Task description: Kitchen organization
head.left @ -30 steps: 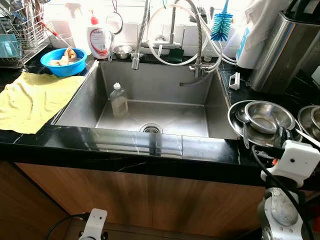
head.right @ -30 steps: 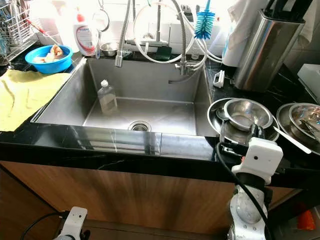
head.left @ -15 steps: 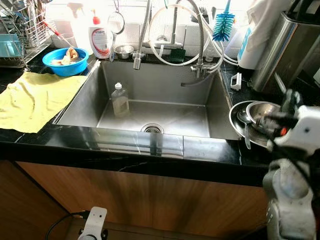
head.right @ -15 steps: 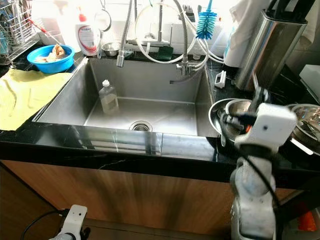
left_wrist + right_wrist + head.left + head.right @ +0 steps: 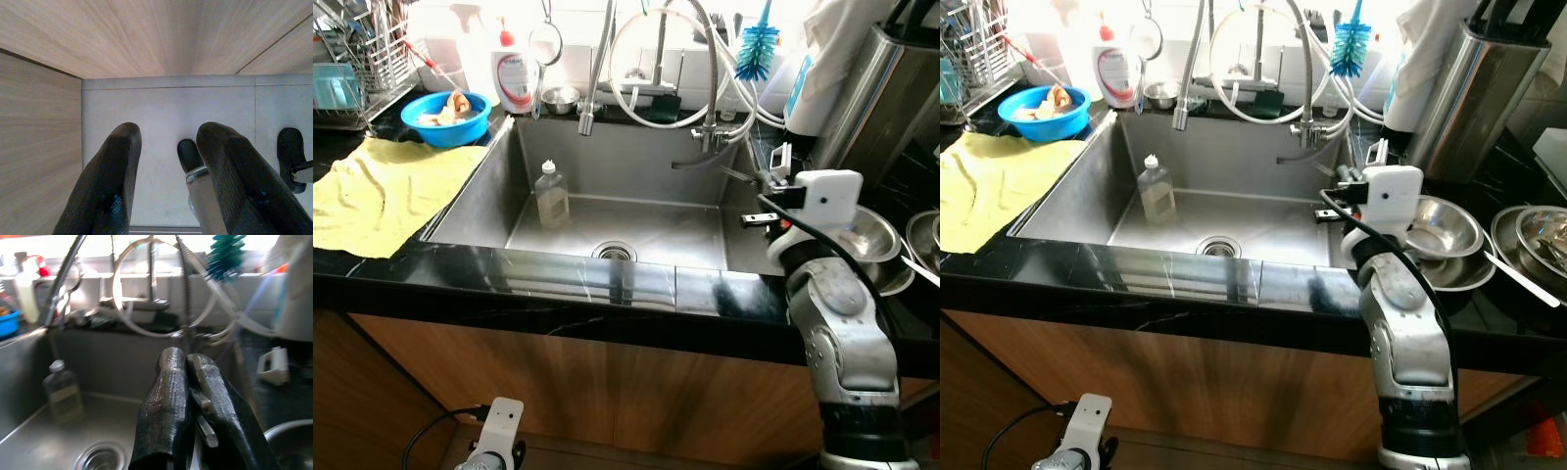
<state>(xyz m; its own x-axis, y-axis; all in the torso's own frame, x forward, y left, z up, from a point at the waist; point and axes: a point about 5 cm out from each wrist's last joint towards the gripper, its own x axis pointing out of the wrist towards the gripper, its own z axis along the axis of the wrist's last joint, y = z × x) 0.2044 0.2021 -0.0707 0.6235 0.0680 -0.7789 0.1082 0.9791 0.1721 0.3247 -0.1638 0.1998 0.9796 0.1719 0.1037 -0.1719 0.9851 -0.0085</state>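
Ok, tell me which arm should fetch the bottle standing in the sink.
Left. The right gripper, fingers shut on metal utensils, is already raised at the sink's right edge, across from the bottle. The left gripper hangs low by the cabinet.

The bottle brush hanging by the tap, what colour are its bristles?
Blue bristles on the hanging bottle brush, with a lighter handle; it shows best in the left eye view.

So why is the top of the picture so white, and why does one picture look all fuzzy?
In the left eye view, bright light behind the faucet washes out the back wall, and the soap bottle nearly melts into it. In the right wrist view, everything past the right gripper's fingers is soft and smeared, like the blue brush. The left wrist view is evenly lit and sharp.
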